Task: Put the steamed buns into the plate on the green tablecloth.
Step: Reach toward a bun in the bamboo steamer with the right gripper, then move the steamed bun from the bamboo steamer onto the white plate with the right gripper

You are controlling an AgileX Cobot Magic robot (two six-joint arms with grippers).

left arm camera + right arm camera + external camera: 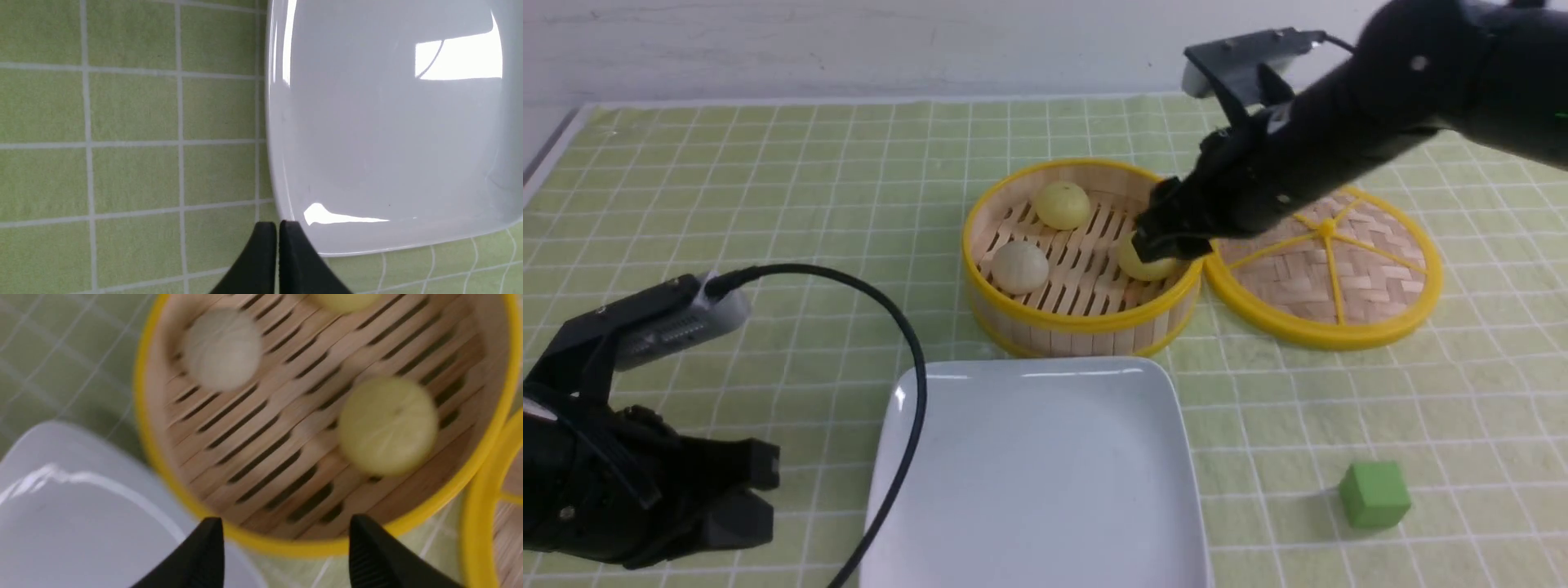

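The right end effector (1166, 238) hangs over the bamboo steamer basket (1086, 322) with its jaws spread wide and empty, apparently lined up to close on the nearest yellow steamed bun (1147, 263) lying on the slats just under it. The off-white steamed bun (1019, 267) and the far yellow steamed bun (1062, 204) also lie in the basket, so none has reached the plate (1029, 474), a glossy white square with rounded corners on the green tablecloth (768, 180) just in front. The woven lid (1327, 269) lies flat beside the basket, leaving it open. The left end effector (278, 226) rests closed, holding nothing, at the plate's edge. The buns are smooth domes and likely soft, calling for a gentle squeeze.
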